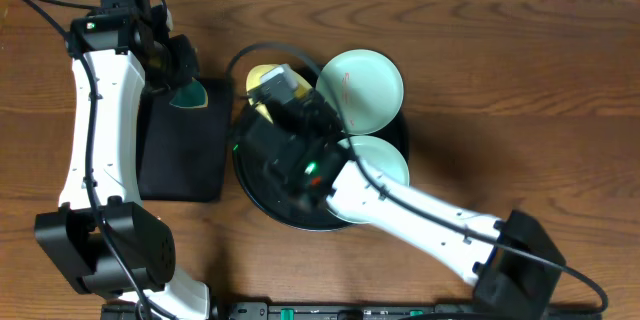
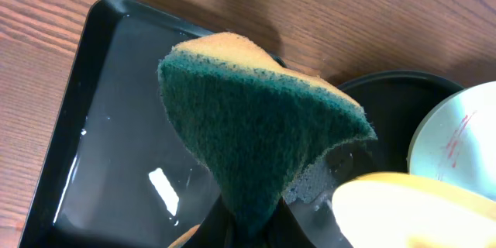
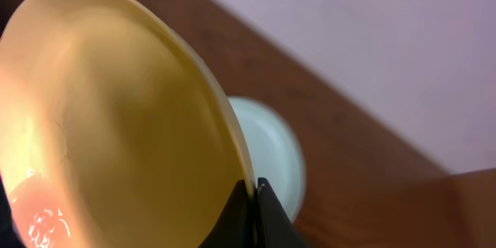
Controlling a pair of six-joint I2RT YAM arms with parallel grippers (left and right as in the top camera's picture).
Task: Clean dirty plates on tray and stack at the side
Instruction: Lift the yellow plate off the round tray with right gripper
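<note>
My right gripper (image 1: 268, 95) (image 3: 254, 192) is shut on the rim of the pale yellow plate (image 1: 258, 76) (image 3: 116, 124) and holds it tilted above the left part of the round black tray (image 1: 252, 192). The yellow plate also shows in the left wrist view (image 2: 418, 209). Two aqua plates lie on the tray: one with red smears (image 1: 362, 88) (image 2: 457, 132) at the back, one (image 1: 382, 160) at the right. My left gripper (image 1: 186, 82) (image 2: 248, 229) is shut on a green and yellow sponge (image 1: 190, 94) (image 2: 256, 124), just left of the yellow plate.
A rectangular black tray (image 1: 180, 155) (image 2: 101, 124) with a wet glossy floor lies left of the round tray, under the sponge. Dark brown wood tabletop (image 1: 520, 80) stretches to the right and back. My right arm crosses the round tray's front.
</note>
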